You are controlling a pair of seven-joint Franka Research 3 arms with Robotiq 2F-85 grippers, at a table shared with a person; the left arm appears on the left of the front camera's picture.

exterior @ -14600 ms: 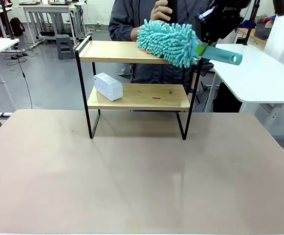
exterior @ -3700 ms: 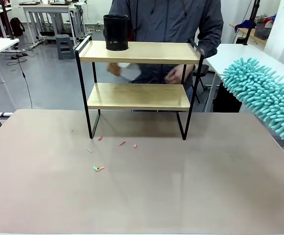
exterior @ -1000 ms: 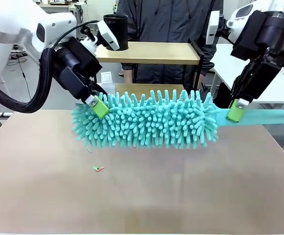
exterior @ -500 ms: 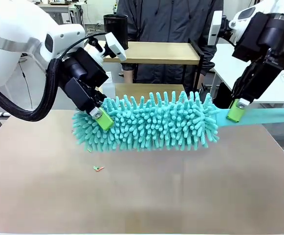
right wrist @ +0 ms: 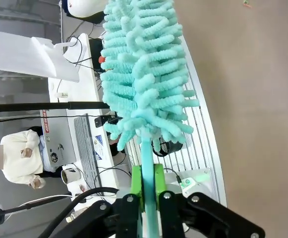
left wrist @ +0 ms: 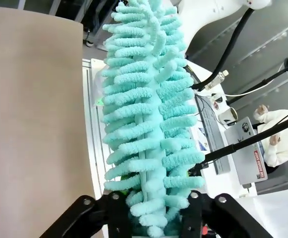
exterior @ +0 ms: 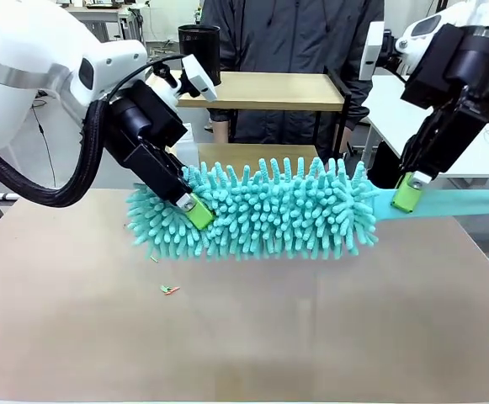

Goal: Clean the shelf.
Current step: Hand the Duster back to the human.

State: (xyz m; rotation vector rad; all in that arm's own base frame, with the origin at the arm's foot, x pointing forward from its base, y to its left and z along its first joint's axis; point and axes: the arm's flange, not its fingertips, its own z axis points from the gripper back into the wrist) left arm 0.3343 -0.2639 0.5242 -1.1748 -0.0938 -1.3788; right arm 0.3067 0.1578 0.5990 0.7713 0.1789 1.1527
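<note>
Shelf [exterior: 265,90] behind duster [exterior: 261,210] — lower board partly hidden.

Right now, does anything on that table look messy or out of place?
Yes. A few small red and green scraps lie loose on the table, below the fluffy teal duster that both arms hold level above it. Another speck sits nearer the duster's left end. They look like crumbs left on the tabletop.

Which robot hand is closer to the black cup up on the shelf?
The left. The left gripper is in the duster's fluffy end, below the black cup. The right gripper pinches the handle far across, past the shelf's other end.
</note>
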